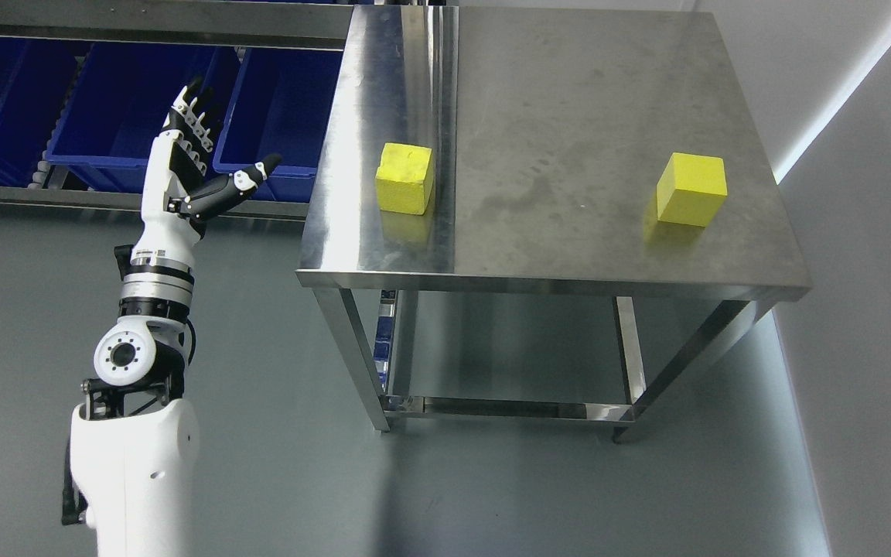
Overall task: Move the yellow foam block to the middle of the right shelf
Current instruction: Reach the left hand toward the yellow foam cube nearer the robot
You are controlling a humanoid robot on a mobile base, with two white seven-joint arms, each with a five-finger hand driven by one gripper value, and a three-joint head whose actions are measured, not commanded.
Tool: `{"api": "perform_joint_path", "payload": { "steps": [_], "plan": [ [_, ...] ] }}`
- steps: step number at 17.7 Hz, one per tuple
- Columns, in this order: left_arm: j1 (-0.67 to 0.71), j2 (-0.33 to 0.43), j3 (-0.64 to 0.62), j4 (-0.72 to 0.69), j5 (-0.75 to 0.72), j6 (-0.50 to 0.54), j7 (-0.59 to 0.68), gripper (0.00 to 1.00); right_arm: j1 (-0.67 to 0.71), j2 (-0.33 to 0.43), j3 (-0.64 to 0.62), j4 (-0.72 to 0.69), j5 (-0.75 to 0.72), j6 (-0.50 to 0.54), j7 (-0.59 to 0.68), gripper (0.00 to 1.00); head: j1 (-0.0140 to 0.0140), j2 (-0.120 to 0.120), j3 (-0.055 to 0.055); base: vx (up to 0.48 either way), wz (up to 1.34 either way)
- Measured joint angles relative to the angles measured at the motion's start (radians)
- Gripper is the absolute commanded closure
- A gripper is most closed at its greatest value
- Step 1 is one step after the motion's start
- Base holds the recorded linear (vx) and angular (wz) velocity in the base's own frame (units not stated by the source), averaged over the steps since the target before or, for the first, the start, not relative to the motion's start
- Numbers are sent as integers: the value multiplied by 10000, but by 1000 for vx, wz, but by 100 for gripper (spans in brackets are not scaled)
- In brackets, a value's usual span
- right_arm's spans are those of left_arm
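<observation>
- The white left hand (192,166) is raised beside the table, fingers spread wide, holding nothing.
- One yellow foam cube (405,179) sits on the steel table (554,255), well apart to the right of the fingertips.
- A second yellow foam cube (691,189) rests near the table's right edge.

Left arm (136,472) cut off at bottom edge below its white shell. Blue bins (124,116) behind left hand (190,166): tops cut by rack rail, leftmost one clipped at picture's edge. Steel table (569,255), right of hand: far edge just in frame.
</observation>
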Motion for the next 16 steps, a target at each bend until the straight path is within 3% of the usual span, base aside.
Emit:
{"api": "perform_joint_path", "payload": {
  "steps": [8,11,16],
  "plan": [
    [75,60,-31,34,2,-833,-207,0,0,0,0,0,-1,0,0,0,0,0,0,0,0],
    [191,281,-111,61,2,-1096,-1150,0,-1,0,0,0,621,0,2,0,0,0,0,0,0],
    [199,639,-274,377,-258,-1411,-3030,0,-1,0,0,0,242,0,2,0,0,0,0,0,0]
  ]
}}
